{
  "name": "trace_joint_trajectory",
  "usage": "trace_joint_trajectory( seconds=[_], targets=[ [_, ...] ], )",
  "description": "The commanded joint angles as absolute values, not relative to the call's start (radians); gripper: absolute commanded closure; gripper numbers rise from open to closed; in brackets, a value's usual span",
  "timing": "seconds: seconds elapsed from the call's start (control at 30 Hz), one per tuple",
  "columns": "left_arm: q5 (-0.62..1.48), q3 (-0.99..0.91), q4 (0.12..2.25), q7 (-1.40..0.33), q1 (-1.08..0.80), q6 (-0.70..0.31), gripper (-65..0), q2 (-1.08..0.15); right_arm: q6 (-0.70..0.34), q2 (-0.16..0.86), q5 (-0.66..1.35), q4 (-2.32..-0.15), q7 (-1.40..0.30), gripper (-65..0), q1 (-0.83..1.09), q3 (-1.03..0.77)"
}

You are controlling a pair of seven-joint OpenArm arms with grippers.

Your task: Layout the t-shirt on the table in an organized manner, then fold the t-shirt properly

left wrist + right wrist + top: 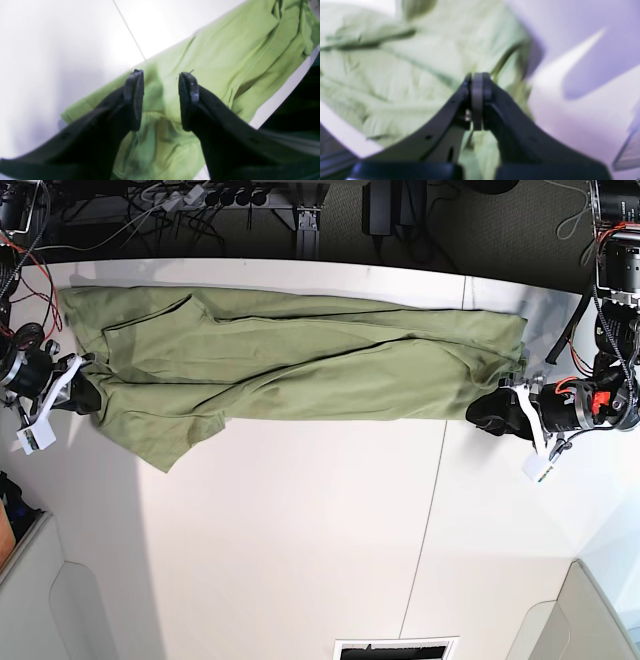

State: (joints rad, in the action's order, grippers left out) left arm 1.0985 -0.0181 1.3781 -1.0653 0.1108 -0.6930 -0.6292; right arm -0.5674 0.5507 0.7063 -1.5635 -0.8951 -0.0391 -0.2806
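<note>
My right gripper [477,82]: black curved fingers, pads pressed flat together, no gap visible. View is badly blurred. Pale olive-green wrinkled cotton t-shirt [395,82] fills everything from 7 to 12 o'clock and runs under the fingers; can't tell if any cloth is pinched. Flat white matte table [582,100] from 1 to 5 o'clock, with soft purple shadows across it.

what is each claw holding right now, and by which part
Left claw is open above the t-shirt, holding nothing. Right claw is shut at the shirt's edge; a grip cannot be told.
</note>
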Motion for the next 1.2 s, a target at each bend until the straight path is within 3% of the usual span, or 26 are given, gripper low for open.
trace_joint_trajectory(
  seconds=[0.0,0.03,0.1,0.17,0.43,0.77,0.8,0.9,0.93,1.17],
  targets=[
    [1.138,-0.026,1.401,-1.059,0.13,-0.698,-26.1,-0.651,-0.552,0.557,0.709,-1.567,-0.861,0.0,-0.084,-0.29],
    [1.153,-0.026,1.407,-1.067,0.13,-0.698,-26.1,-0.651,-0.553,0.542,0.694,-1.55,-0.859,-3.8,-0.114,-0.29],
    [1.168,-0.026,1.427,-1.082,0.129,-0.698,-26.1,-0.643,-0.553,0.514,0.645,-1.503,-0.84,-18.6,-0.175,-0.287],
    [1.159,-0.026,1.456,-1.082,0.123,-0.698,-26.1,-0.627,-0.553,0.491,0.583,-1.433,-0.796,-24.6,-0.237,-0.285],
    [1.132,-0.025,1.513,-1.08,0.068,-0.698,-26.0,-0.523,-0.554,0.457,0.504,-1.132,-0.778,-24.6,-0.426,-0.187],
    [1.089,-0.024,1.512,-1.061,0.035,-0.698,-26.0,-0.423,-0.553,0.455,0.484,-1.086,-0.753,-24.2,-0.429,0.034],
    [1.077,-0.024,1.512,-1.051,0.029,-0.698,-26.0,-0.417,-0.553,0.452,0.487,-1.086,-0.757,-21.7,-0.429,0.038],
    [1.056,-0.024,1.511,-1.034,0.015,-0.698,-26.0,-0.407,-0.553,0.445,0.501,-1.087,-0.76,-2.8,-0.429,0.039],
    [1.053,-0.024,1.51,-1.033,0.012,-0.698,-26.0,-0.407,-0.553,0.446,0.516,-1.087,-0.76,0.0,-0.429,0.039],
    [0.991,0.018,1.504,-0.981,-0.003,-0.698,-26.1,-0.407,-0.553,0.447,0.555,-1.153,-0.834,0.0,-0.417,0.023]
  ],
)
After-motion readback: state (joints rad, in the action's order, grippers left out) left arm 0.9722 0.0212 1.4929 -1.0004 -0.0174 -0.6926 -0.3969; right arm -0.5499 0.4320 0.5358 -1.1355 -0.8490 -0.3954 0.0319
